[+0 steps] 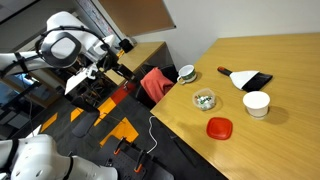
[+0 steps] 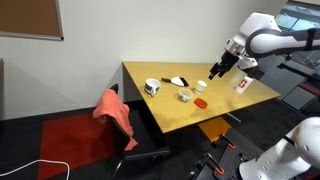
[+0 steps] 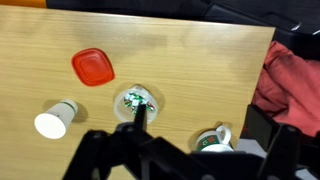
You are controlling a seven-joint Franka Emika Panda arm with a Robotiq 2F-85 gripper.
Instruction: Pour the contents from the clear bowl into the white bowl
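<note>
A white robot arm [image 2: 265, 35] was bent at the elbow, with its wrist tipped downward so that the gripper [image 2: 217, 70] hung in the air above the table [image 3: 200, 60], touching nothing. In the wrist view its dark jaws were spread wide at the bottom edge, with nothing held between them. The table was smooth, pale wood with a fine grain. Near its middle sat the clear bowl [image 3: 121, 103], small, shallow, round and glassy. It stood upright and held the contents [image 3: 134, 98], a little heap of greenish and whitish bits. The white bowl [image 3: 55, 119] stood apart from it; it was plain, deep and straight-sided. Near both lay a red lid [image 3: 92, 66], squarish with rounded corners and glossy like plastic. On the far side of the clear bowl was a white mug with a green pattern on its outside. A soft, crumpled red cloth [image 3: 290, 80] was draped over a chair beside the table's edge
</note>
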